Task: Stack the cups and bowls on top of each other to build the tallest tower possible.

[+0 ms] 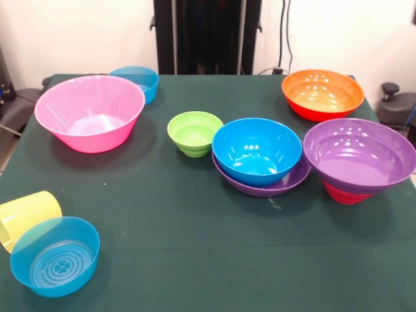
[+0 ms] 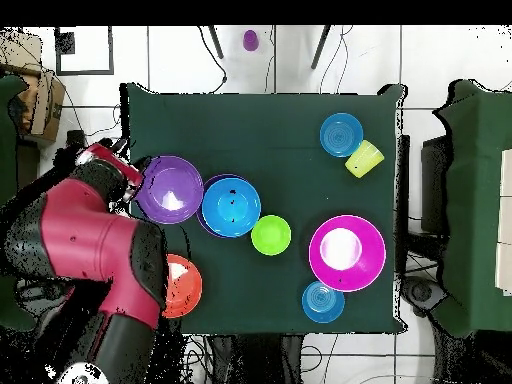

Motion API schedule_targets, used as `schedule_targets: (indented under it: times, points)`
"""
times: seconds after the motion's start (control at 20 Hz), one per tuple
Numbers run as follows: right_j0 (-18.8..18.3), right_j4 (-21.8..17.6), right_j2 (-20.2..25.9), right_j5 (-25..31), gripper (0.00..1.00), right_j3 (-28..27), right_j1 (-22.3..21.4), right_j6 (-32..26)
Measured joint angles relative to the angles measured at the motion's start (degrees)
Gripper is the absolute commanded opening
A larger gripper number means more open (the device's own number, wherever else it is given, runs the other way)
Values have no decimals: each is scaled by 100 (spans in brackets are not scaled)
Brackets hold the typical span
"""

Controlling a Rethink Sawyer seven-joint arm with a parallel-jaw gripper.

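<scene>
A large pink bowl [image 1: 90, 120] stands at the left, with a translucent blue bowl [image 1: 136, 79] behind it. A green bowl [image 1: 194, 132] sits mid-table. A blue bowl [image 1: 257, 149] rests inside a wide purple bowl [image 1: 260, 187]. Another purple bowl [image 1: 359, 154] sits on a red bowl [image 1: 344, 194]. An orange bowl [image 1: 322, 94] stands at the far right. The ribbed yellow cup [image 1: 26, 218] lies on its side against a second translucent blue bowl [image 1: 55, 255]. A purple cup [image 2: 250, 40] lies off the table. The gripper [image 2: 130, 178] shows only overhead, beside the purple bowl [image 2: 170, 188]. The yellow-orange cups are out of view.
The red arm [image 2: 90, 240] fills the overhead view's left side, partly over the orange bowl [image 2: 185, 285]. The green table [image 1: 195, 260] has open cloth along its near edge. Black chairs stand off both table sides.
</scene>
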Motion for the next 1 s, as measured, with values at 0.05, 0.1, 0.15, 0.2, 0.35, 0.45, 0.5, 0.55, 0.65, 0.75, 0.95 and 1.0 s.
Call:
schedule_targets:
  times: [0.05, 0.1, 0.15, 0.2, 0.35, 0.45, 0.5, 0.55, 0.65, 0.75, 0.95, 1.0]
  points:
    - [-81, -47, 8, 16, 100, 24, -110, 0]
    - [-299, -189, 45, 24, 100, 96, -380, 0]
    - [-413, -261, 71, 23, 100, 133, -503, 0]
    - [-527, -332, 97, 23, 100, 171, -626, 0]
    - [-866, -546, 215, 24, 100, 304, -954, 0]
    - [-1046, -669, 310, 23, 100, 383, -1112, 0]
    - [-1089, -700, 336, 24, 100, 404, -1149, 0]
    - [-1259, -829, 446, 24, 100, 489, -1290, 0]
    - [-1447, -991, 588, 24, 100, 589, -1436, 0]
    - [-1606, -1139, 722, 20, 100, 676, -1549, 0]
    - [-1988, -1583, 1116, -108, 100, 867, -1741, 0]
    - [-2046, -1665, 1187, -153, 100, 896, -1760, 0]
